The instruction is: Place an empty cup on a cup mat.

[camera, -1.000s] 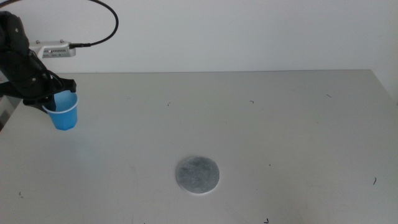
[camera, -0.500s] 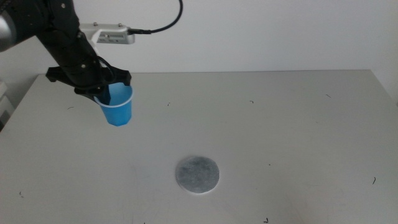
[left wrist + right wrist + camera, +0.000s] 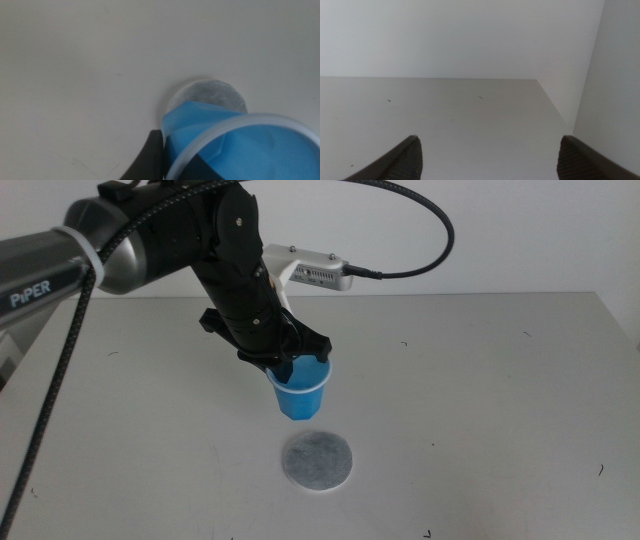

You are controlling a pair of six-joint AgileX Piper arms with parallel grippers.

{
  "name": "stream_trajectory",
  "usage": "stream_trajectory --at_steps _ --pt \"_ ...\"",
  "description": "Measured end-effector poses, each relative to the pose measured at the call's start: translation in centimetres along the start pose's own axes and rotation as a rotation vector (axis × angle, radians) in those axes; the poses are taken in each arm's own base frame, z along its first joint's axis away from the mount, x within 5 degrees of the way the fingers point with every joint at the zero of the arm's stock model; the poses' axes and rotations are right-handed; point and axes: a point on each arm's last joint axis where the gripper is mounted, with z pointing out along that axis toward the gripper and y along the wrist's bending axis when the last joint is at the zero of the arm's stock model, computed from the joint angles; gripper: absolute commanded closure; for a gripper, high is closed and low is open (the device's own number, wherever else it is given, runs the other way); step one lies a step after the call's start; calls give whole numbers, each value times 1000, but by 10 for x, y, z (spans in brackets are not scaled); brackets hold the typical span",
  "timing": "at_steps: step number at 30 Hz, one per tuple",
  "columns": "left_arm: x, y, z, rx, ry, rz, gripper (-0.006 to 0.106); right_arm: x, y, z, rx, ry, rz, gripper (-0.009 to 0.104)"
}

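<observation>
I see a pale grey flat table [image 3: 480, 380] with small dark specks, backed by a plain white wall [image 3: 500, 230].

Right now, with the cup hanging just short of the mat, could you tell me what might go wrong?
1. The left gripper pinches the cup only at its rim; thin paper could buckle or slip.
2. The cup sits just short of the cup mat, not over it; lowering now would likely miss or land on the mat's edge.

The right gripper waits, open, away from both.
</observation>
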Motion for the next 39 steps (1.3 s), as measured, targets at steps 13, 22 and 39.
stream_trajectory --at_steps 13,22,39 --pt "5 -33 59 30 120 64 100 0 0 0 0 0 0 1" --pt "8 -32 83 32 179 54 100 0 0 0 0 0 0 1" --pt "11 -29 77 10 212 71 -5 0 0 0 0 0 0 1"
